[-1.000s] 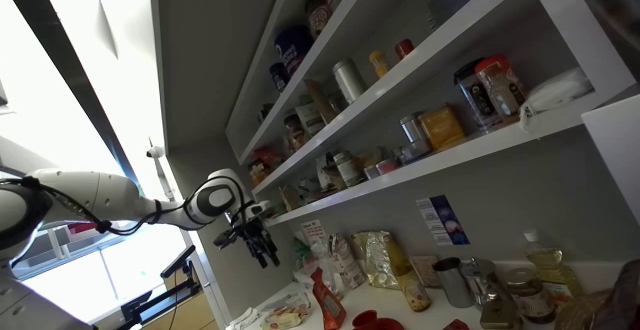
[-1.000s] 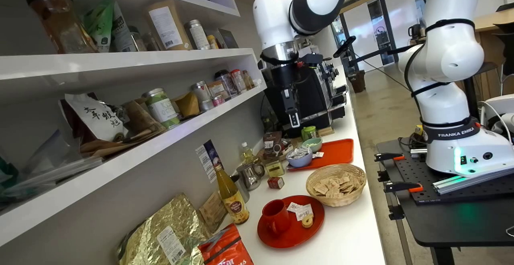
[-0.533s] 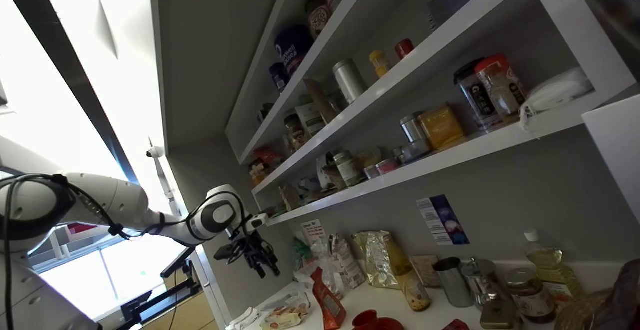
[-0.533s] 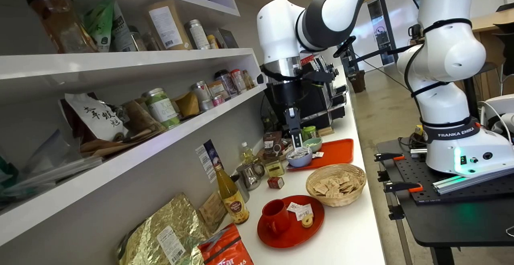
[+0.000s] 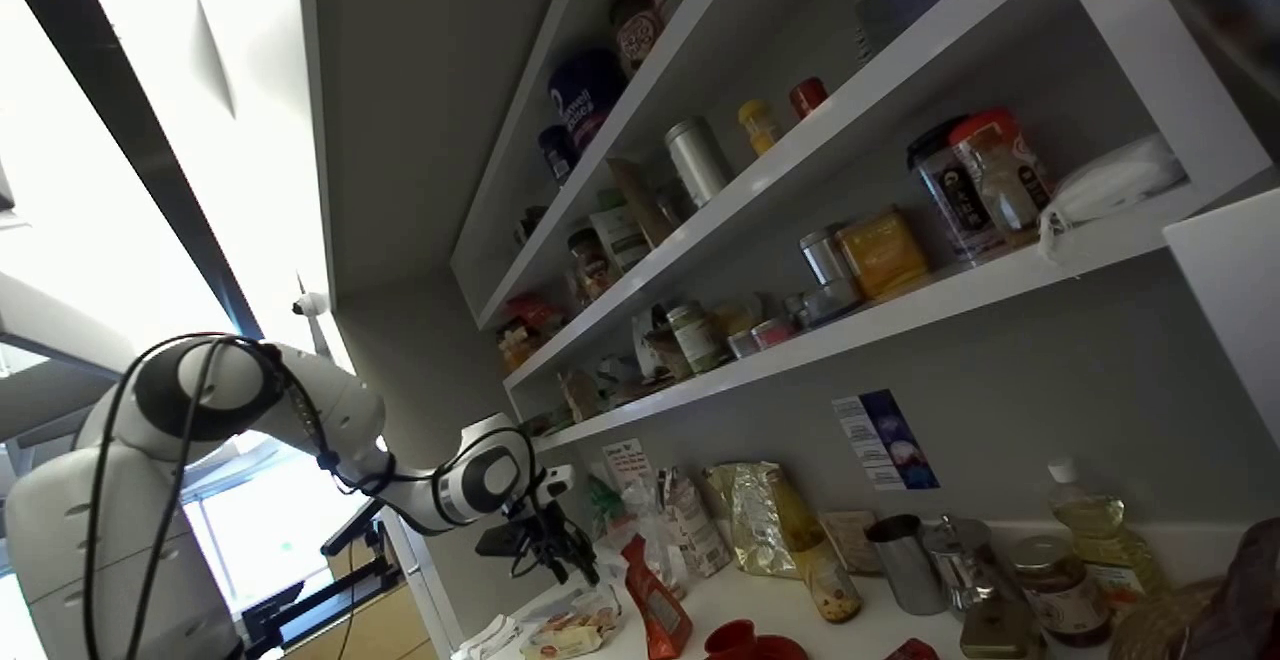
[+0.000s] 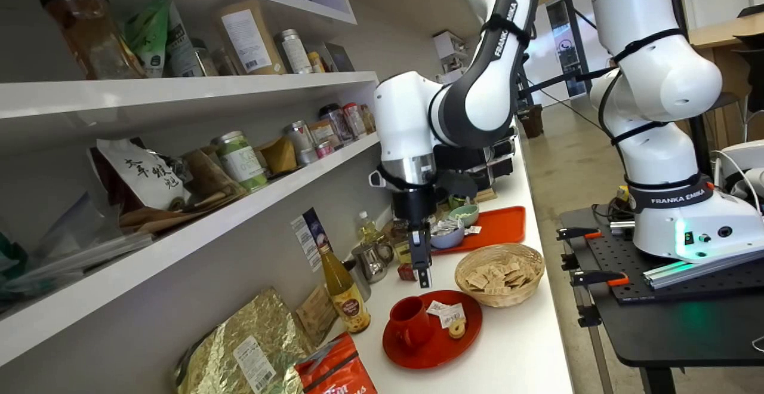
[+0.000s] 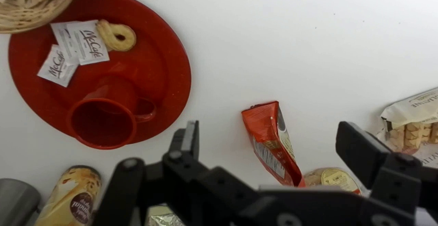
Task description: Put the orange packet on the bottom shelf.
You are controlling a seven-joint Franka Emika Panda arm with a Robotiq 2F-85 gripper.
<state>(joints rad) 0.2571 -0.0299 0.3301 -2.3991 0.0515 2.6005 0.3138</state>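
White sachets (image 7: 89,44) read "McCafé". Robot base (image 6: 683,218) and arm link (image 6: 506,31) both bear "FRANKA EMIKA". White pouch (image 6: 142,173) carries Chinese characters. Blue can (image 5: 586,90) shows partial "xwell".

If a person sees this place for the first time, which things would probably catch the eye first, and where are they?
Probably the big white robot arm, which hangs over the white counter with its open pincer pointing down. The strong colours below might come next: the red plate with a red mug on it, and the orange packet apart from it on the same counter. Above them runs the long, crowded bottom shelf.
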